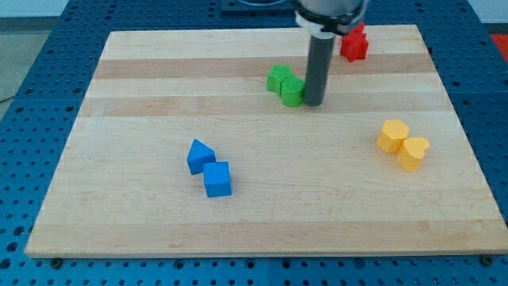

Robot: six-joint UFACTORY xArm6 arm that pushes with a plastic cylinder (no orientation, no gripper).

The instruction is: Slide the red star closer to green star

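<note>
The red star (354,44) lies near the view's top right of the wooden board, partly behind the arm. The green star (279,78) lies near the top middle, touching a green cylinder (292,91) at its lower right. My tip (313,102) rests on the board right beside the green cylinder, on its right side, and below and to the left of the red star.
A blue triangular block (199,155) and a blue cube (217,179) lie together left of centre. A yellow hexagonal block (392,135) and a yellow heart-like block (413,152) lie together at the right. The wooden board (143,87) sits on a blue perforated table.
</note>
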